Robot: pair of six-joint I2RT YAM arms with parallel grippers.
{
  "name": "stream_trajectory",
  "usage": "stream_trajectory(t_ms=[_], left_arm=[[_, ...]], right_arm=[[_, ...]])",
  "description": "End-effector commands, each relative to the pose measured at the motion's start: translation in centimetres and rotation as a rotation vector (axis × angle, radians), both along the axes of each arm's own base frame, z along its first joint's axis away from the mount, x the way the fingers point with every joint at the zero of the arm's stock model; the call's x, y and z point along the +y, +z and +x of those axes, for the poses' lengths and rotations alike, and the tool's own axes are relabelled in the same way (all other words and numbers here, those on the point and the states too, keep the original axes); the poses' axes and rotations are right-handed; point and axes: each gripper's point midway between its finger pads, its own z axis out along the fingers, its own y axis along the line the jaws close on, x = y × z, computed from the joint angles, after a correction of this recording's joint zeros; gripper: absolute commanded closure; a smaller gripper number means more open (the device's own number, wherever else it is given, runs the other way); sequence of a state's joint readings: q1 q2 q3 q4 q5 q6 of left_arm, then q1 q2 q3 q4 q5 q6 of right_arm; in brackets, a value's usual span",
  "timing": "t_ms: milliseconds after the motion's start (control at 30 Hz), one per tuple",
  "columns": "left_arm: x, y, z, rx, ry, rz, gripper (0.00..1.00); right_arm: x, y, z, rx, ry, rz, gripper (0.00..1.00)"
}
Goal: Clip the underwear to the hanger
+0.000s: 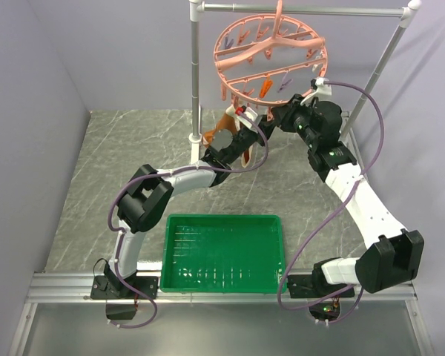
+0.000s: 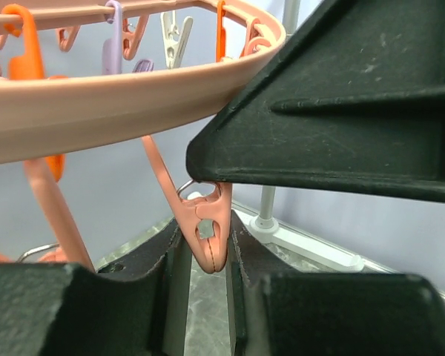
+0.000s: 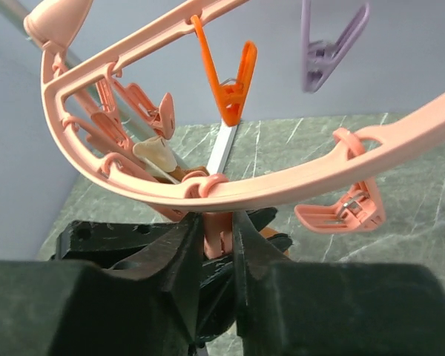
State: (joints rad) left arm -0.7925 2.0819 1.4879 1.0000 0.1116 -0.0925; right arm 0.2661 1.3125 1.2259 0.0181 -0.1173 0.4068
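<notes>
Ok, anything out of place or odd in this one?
Nothing looks spilled or broken. One oddity: the underwear dangles bunched beside the left gripper under the hanger, though a pink peg on the hanger holds it. In the left wrist view, the fingers pinch a pink clothespin with no fabric in it.

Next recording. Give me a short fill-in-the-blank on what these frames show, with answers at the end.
1. The tray in front of the arm bases is ____ in colour.
2. In the left wrist view, the clothespin between the left gripper's fingers is ____.
3. The underwear shows at the tip of the ____ arm.
4. In the right wrist view, the clip hanging above the right gripper is ____.
Missing words: green; pink; left; orange.
</notes>
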Motion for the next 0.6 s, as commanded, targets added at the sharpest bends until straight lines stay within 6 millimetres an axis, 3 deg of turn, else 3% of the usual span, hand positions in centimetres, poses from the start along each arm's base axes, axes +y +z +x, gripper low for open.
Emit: stream_trajectory(t_ms=[0,67,200,400,567], left_arm=[[-0.1,3.7,-1.9,-0.074,-0.030,-0.015,0.79],[0.0,3.7,-2.2,-0.074,-0.035,-0.016,0.73],[0.7,4.1,-2.4,-0.065,-0.055,-0.024,0.52],[2.0,5.1,-2.0,-0.003,-0.148,-0.056,0.39],[2.3,6.3,-2.7,-0.020,-0.218,-0.047,0.37]], right_arm=[[-0.3,3.5,0.6,-0.092,-0.027,0.022,0.78],[-0.4,3.4,0.8,-0.089,-0.031,0.007,0.83],[-0.7,3.4,0.8,-0.096,-0.040,-0.025,0.94],[-0.7,3.1,0.4,-0.116,-0.010,-0.106,1.00],[-0.1,2.8,-0.1,-0.138,0.054,-0.183,1.00]])
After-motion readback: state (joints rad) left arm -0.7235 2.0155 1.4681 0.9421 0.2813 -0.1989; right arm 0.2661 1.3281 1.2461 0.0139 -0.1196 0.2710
